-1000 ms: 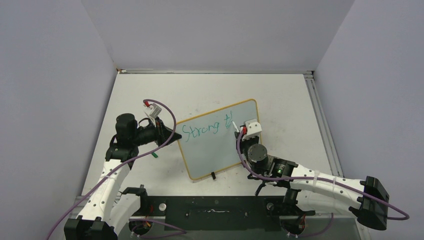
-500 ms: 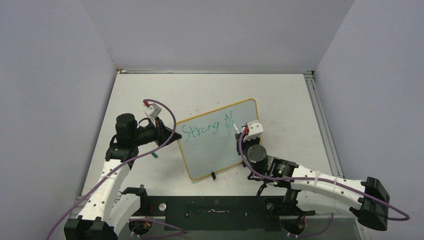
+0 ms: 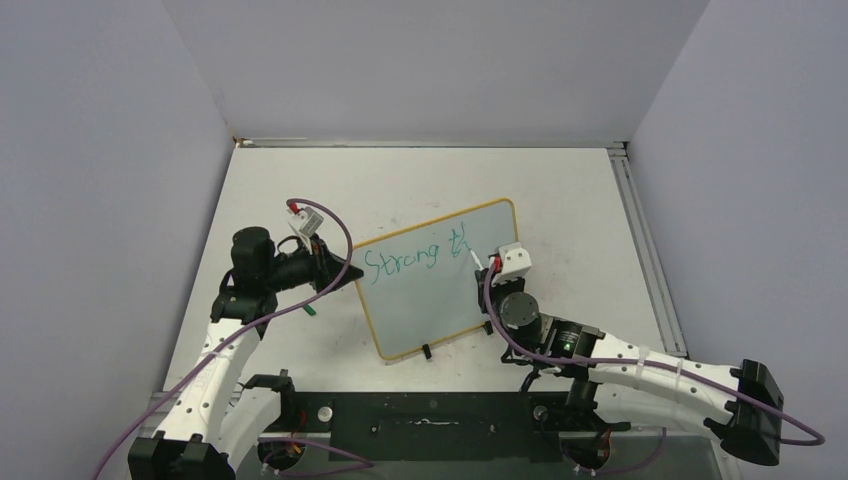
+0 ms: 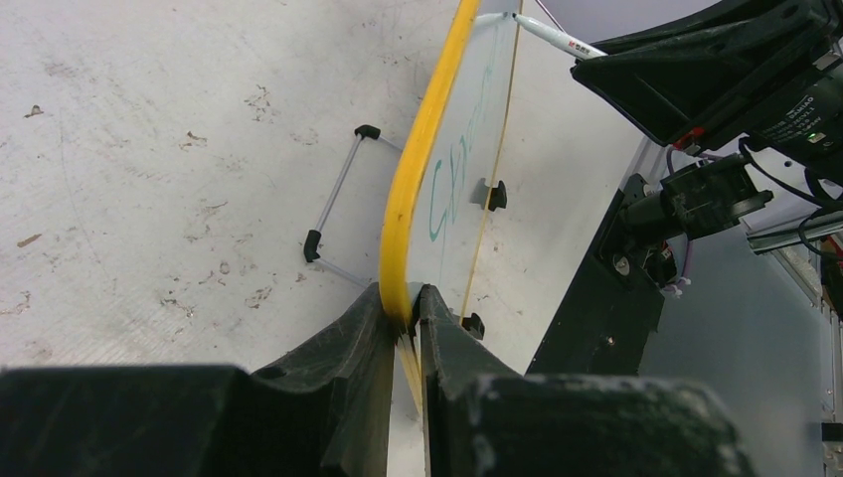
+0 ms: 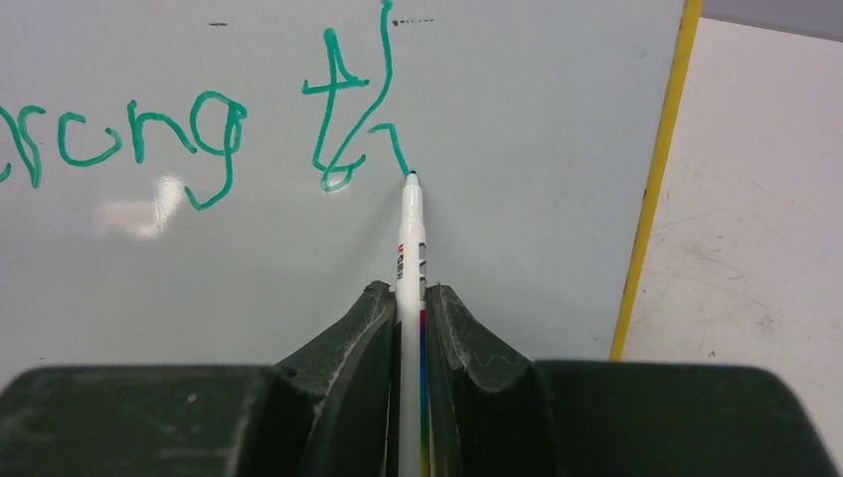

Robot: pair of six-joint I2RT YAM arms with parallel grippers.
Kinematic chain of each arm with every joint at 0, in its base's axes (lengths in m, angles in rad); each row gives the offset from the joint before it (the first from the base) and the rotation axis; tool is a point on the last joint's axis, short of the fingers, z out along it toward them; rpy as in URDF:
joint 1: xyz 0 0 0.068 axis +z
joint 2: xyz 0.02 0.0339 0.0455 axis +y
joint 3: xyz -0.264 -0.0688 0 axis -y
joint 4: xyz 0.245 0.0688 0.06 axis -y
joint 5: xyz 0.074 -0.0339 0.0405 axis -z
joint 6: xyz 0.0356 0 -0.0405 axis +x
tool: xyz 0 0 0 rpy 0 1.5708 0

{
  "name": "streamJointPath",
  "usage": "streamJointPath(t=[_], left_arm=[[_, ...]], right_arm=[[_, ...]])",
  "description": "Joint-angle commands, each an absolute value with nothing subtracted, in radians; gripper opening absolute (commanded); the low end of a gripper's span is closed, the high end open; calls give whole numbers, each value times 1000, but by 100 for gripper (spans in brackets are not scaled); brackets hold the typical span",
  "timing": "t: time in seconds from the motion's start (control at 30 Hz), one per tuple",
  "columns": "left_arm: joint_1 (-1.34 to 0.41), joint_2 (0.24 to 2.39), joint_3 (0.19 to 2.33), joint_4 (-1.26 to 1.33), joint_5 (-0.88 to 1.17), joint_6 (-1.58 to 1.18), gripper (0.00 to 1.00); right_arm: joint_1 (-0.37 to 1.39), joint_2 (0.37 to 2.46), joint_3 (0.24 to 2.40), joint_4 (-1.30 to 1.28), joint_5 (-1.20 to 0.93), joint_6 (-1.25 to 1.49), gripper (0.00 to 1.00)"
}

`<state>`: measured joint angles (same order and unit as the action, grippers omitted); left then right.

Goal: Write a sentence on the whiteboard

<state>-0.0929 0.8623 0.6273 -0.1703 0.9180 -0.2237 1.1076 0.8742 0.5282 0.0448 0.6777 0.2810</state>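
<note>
The whiteboard (image 3: pixel 425 310), yellow-framed, lies slanted on the table. Green lettering (image 3: pixel 403 260) on it reads "Strong" followed by a "t" and part of another letter. My left gripper (image 3: pixel 351 272) is shut on the board's left edge; in the left wrist view its jaws (image 4: pixel 403 295) pinch the yellow frame (image 4: pixel 425 149). My right gripper (image 3: pixel 487 268) is shut on a white marker (image 5: pixel 410 248). The marker's tip touches the board (image 5: pixel 517 229) at the end of the newest stroke, just right of the "t" (image 5: pixel 338 109). The marker also shows in the left wrist view (image 4: pixel 552 35).
A small green cap (image 3: pixel 311 310) lies on the table left of the board. A black clip (image 3: pixel 427 351) sits on the board's near edge. A wire stand (image 4: pixel 333 199) shows behind the board. A metal rail (image 3: pixel 640 250) runs along the table's right side.
My right gripper has moved the marker a little right and toward the near edge, adding a stroke after the "t". The left gripper and the board have stayed still.
</note>
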Motion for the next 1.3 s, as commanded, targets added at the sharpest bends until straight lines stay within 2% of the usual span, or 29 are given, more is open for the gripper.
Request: streamJointPath(t=[0.0,0.33,0.8,1.27], left_arm=[[-98,848,638,-149,904,-192,0],[-97,850,638,-149,906,-190,0],[-98,851,638,-149,907,-189,0],[-98,853,638,-150,906,-189,0]], right_arm=[[1115,819,568,42,697,245,5],[1033,822,579,95,621,173,5],[1013,894,601,183,580,111,5],[997,866,587,92,624,171,5]])
